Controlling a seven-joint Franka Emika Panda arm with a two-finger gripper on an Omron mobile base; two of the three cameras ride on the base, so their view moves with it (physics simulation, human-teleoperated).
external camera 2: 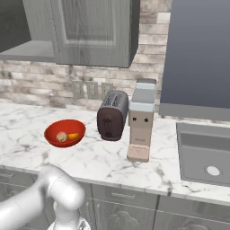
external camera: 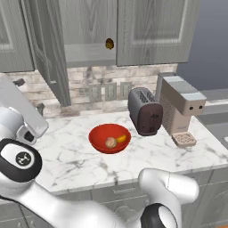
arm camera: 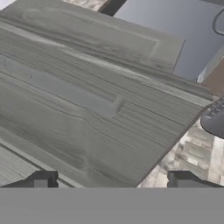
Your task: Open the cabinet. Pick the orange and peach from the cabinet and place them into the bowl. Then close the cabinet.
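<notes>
The gripper (arm camera: 112, 183) stood with its fingers wide apart and nothing between them, facing a grey wood-grain panel at close range. That panel looked to be a door of the cabinet (external camera: 151, 31), seen at a slant, with a strip of brick wall and the dark top of the toaster (arm camera: 214, 120) off to the gripper's right.

In the left base view the cabinet's left door (external camera: 46, 49) hung swung out, edge-on, and the shelf (external camera: 89, 55) inside lay exposed; the right door was flat against the frame. A small dark brown-and-yellow object (external camera: 109, 43) sat on the shelf at the right door's edge.

The bowl (external camera: 109, 138) sat on the counter (external camera: 67, 156), well below the gripper and just beside the toaster. Inside it lay the peach (external camera: 110, 142) and, touching it, a bright yellow-orange piece, most likely the orange (external camera: 120, 138), though it was too small to be sure.

With both fruits apparently in the bowl, closing the cabinet seemed to be what was left. That move would turn on the open door: its long axis ran upright, so the gripper needed to get onto its outer face and push it toward the frame. The door that filled the hand view was this open left one.
</notes>
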